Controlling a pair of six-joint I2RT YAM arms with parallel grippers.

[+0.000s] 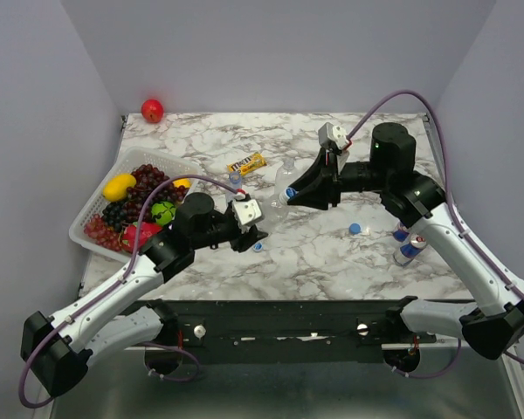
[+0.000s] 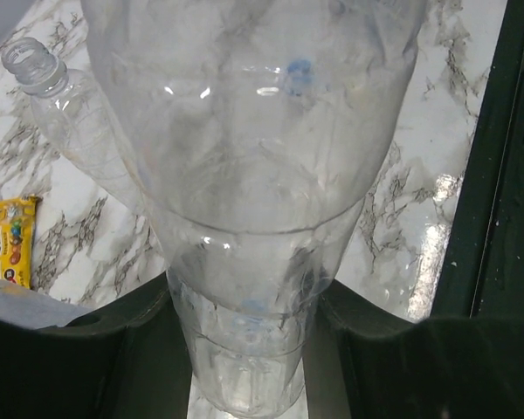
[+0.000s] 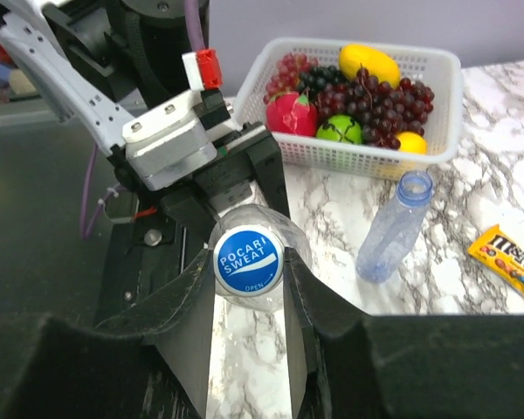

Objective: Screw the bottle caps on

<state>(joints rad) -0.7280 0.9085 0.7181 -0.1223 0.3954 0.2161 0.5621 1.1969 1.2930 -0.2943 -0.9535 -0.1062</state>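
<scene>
A wide clear bottle [image 1: 271, 208] hangs steeply tilted above the table between my two grippers. My left gripper [image 1: 247, 234] is shut on its body [image 2: 244, 262], which fills the left wrist view. My right gripper [image 3: 247, 272] is shut on a blue bottle cap [image 3: 249, 259] printed POCARI SWEAT, which sits at that bottle's mouth. Two more blue caps [image 1: 355, 229] [image 1: 258, 247] lie loose on the marble. A slim blue-tinted bottle [image 3: 391, 229] with an open neck is near the basket. Another clear open bottle [image 2: 65, 105] lies by the candy packet.
A white basket [image 1: 92, 209] of fruit stands at the left. A yellow M&M's packet [image 1: 247, 163] lies mid-table, and a red apple [image 1: 152, 110] sits at the back left corner. Blue-and-silver cans [image 1: 406, 246] stand under my right arm.
</scene>
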